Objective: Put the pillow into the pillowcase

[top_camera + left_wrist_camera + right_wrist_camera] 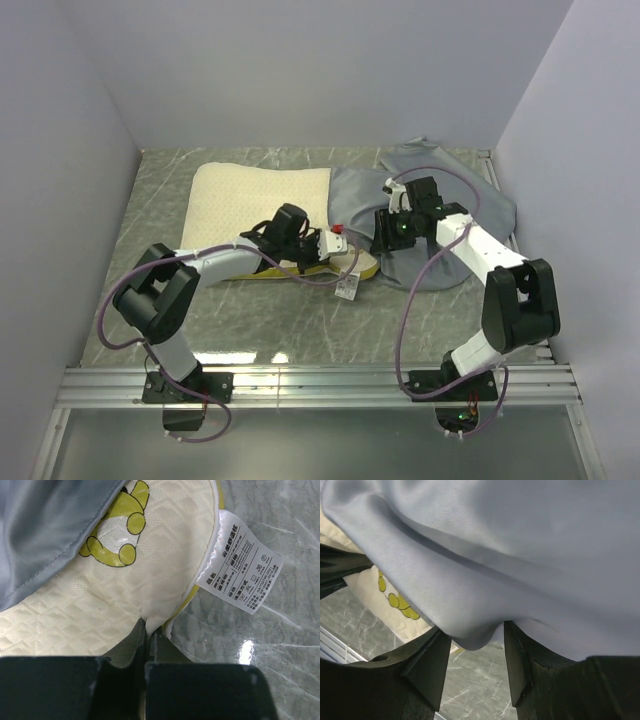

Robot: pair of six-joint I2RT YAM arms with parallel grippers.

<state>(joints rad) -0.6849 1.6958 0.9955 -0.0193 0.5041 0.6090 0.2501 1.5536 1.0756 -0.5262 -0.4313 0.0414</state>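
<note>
Top view: pillow [262,195] is lying flat from the far-left part of the desk [300,325] toward the centre. Its right end is going under the pillowcase [455,200], which is spreading, wrinkled, into the far-right corner. The pillow's near-right corner is poking out w/ its yellow-green side band [340,272] showing. The label tag [347,289] is lying on the desk just beside that corner, toward the near edge.

L gripper [332,243] is sitting at that corner, and R gripper [386,232] is just beside it on the pillowcase fabric. From above, neither grip can be read.

L wrist view is giving what the top view isn't: L gripper [150,632] is closed, fingers [202,687] pressed together and pinching the pillow [150,580] at its edge seam. The logo [117,527], a yellow-green figure, is showing here, partly covered by the pillowcase [45,530] hem. The label tag [241,570] text is visible but too small to read.

R wrist view: R gripper [476,642] is open around a thick fold of pillowcase [520,550], fingers [427,667] apart w/ the fold filling the gap and touching both. A bit of pillow [385,607] w/ logo [400,600] is peeking out under the fabric on the left.
</note>
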